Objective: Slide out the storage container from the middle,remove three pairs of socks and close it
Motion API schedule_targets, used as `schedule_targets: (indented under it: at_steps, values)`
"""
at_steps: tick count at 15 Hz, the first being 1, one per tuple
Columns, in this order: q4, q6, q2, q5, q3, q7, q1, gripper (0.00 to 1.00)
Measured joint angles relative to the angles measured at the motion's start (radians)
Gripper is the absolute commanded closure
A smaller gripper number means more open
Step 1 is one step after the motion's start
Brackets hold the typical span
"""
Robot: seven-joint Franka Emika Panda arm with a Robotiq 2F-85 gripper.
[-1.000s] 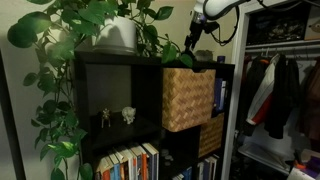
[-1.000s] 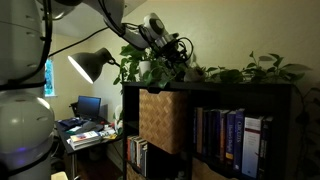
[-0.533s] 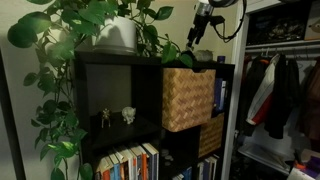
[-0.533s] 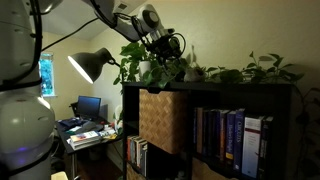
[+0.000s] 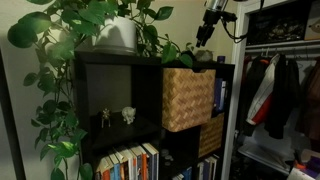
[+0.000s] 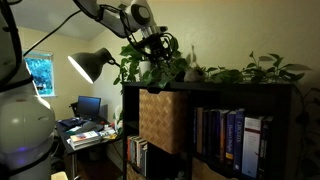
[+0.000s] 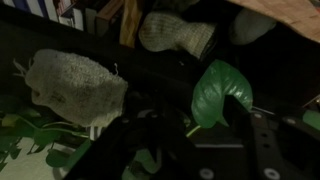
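Observation:
The storage container (image 5: 187,98) (image 6: 160,120), a light tan wicker cube, juts out of the black shelf's middle column in both exterior views. My gripper (image 5: 205,36) (image 6: 156,45) hangs above the shelf top among the plant's leaves, higher than the container. In the wrist view the gripper (image 7: 192,128) is dark, its fingers apart with a green leaf (image 7: 222,90) near them. A pale bundled pair of socks (image 7: 75,88) lies on the dark shelf top. Another sock (image 7: 175,33) shows past the shelf edge, next to a strip of tan wicker (image 7: 290,10).
A potted trailing plant (image 5: 110,30) covers the shelf top. A darker woven basket (image 5: 210,135) sits below the container. Books (image 6: 225,135) fill the neighbouring cubes, and small figurines (image 5: 117,116) stand in one. An open closet with clothes (image 5: 280,90) is beside the shelf; a lamp (image 6: 92,65) and desk are behind.
The arm has moved the gripper sideways, away from the container's top. The container has not moved.

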Motion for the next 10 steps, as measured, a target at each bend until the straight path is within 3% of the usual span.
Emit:
schedule_targets:
  at_steps: [4,8,10]
  values:
    - [-0.138,0.002,-0.107,0.081,0.000,0.000,0.016,0.93]
    - [-0.254,0.013,-0.198,0.142,0.003,0.003,0.036,1.00]
    - [-0.306,0.031,-0.225,0.157,0.009,0.017,0.039,0.98]
